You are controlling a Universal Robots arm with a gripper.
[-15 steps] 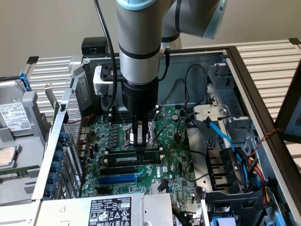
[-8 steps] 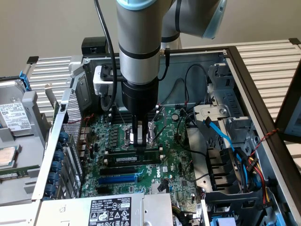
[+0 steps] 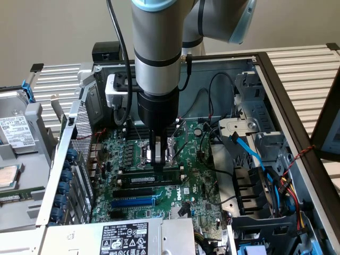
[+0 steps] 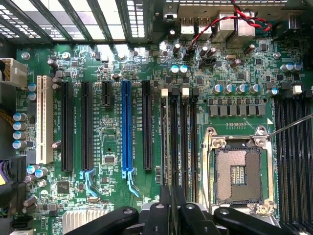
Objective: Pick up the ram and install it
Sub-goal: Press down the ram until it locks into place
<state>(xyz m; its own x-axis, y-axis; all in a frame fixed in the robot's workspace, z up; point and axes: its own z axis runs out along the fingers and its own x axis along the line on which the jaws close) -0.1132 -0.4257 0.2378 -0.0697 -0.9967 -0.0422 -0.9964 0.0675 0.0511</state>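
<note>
The ram (image 3: 146, 179) is a long dark-green stick with a small white label. It stands on edge along one of the black memory slots (image 3: 139, 189) in the middle of the motherboard (image 3: 199, 180). My gripper (image 3: 158, 166) comes straight down onto its top edge, right of the stick's middle. In the wrist view the ram (image 4: 172, 147) shows edge-on as a thin dark strip running between the gripper (image 4: 171, 203) fingers. The two fingers stand close together on either side of it.
The blue expansion slot (image 3: 133, 202) (image 4: 126, 127) lies beside the memory slots, and the open CPU socket (image 4: 239, 174) sits on their other side. Case walls, a drive cage (image 3: 255, 196) and loose cables (image 3: 249, 154) crowd the exterior view's right. A grey parts holder with a hard drive stands at its left.
</note>
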